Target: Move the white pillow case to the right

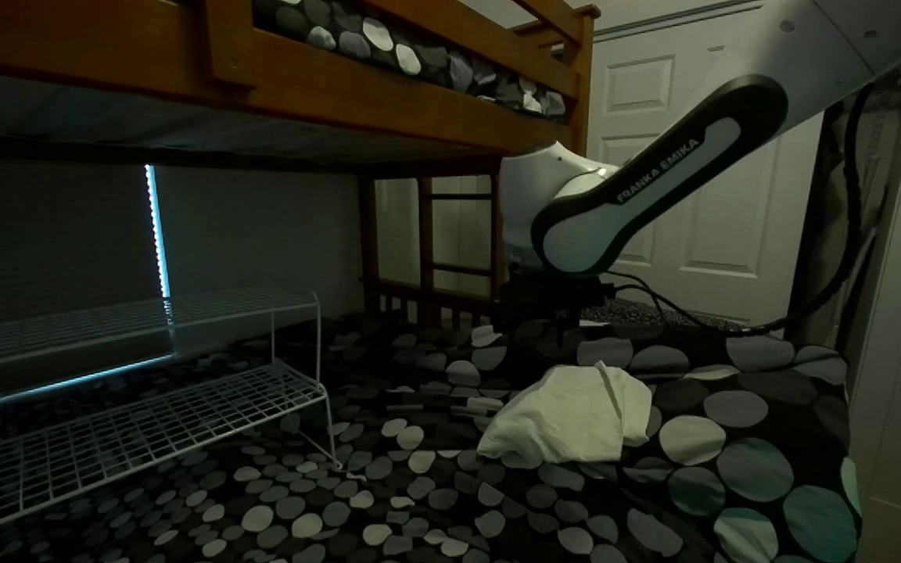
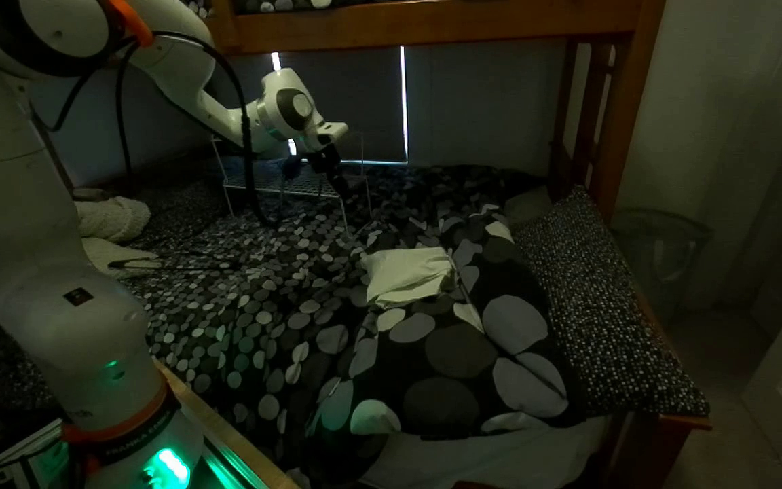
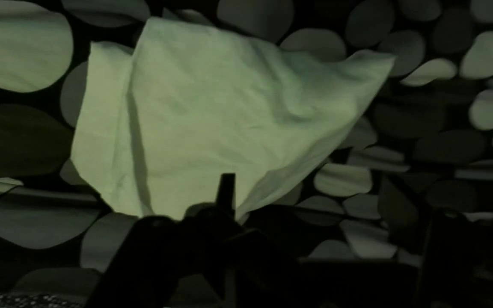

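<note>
The white pillow case (image 1: 576, 418) lies crumpled on the dark bedding with grey and white circles. It also shows in an exterior view (image 2: 406, 275) and fills the upper middle of the wrist view (image 3: 221, 111). My gripper (image 1: 560, 332) is above the bed, apart from the cloth. In an exterior view the gripper (image 2: 343, 189) is up and to the left of the pillow case. In the wrist view the gripper (image 3: 313, 201) has its dark fingers spread wide with nothing between them. The left finger overlaps the cloth's near edge in that view.
A white wire rack (image 1: 138, 422) stands on the bed, close to the gripper in an exterior view (image 2: 296, 183). The wooden upper bunk rail (image 1: 388, 86) hangs over the bed. A dark speckled pillow (image 2: 608, 319) lies at the bed's end. A cream knitted cloth (image 2: 113, 217) lies near the arm.
</note>
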